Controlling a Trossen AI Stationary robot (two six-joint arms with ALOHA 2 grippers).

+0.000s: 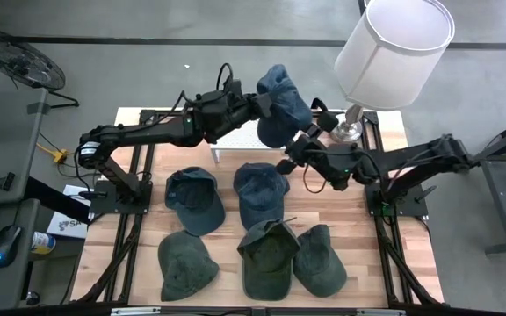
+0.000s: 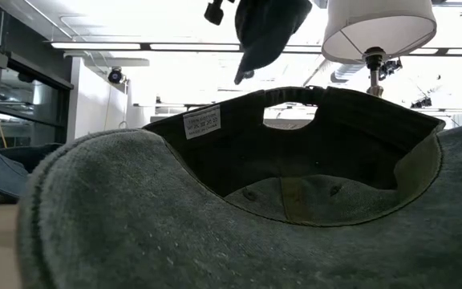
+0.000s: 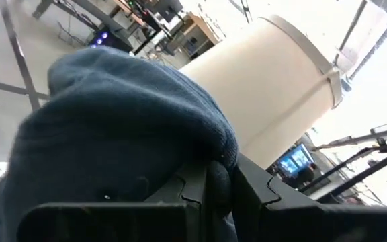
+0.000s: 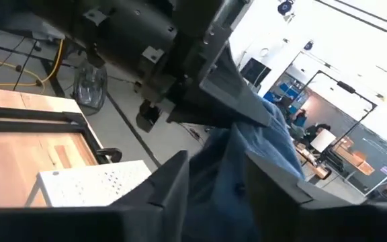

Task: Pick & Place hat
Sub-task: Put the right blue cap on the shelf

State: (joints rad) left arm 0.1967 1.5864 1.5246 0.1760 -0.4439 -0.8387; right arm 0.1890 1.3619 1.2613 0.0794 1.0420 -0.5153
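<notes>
Table (image 1: 411, 263) carries five caps; the lamp (image 1: 392, 44) stands at its far edge. Left gripper (image 1: 266, 104) holds the blue cap (image 1: 281, 110) aloft beside the lampshade, jaws clamped on its fabric, likely mid-handover. Right gripper (image 1: 290, 158) sits below the cap, fingers straddling the hanging cloth, apart, not yet gripping.

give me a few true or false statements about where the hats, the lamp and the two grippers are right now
1. The left gripper is shut on the blue hat, held in the air. True.
2. Two hats lie on the table. False: five do, two dark blue hats behind three green hats.
3. The lamp stands at the table's far right corner. True.
4. The right gripper rests on a green hat. False: it is raised just under the blue hat, whose cloth hangs between its fingers.
5. The lamp lies tipped over. False: it stands upright.
</notes>
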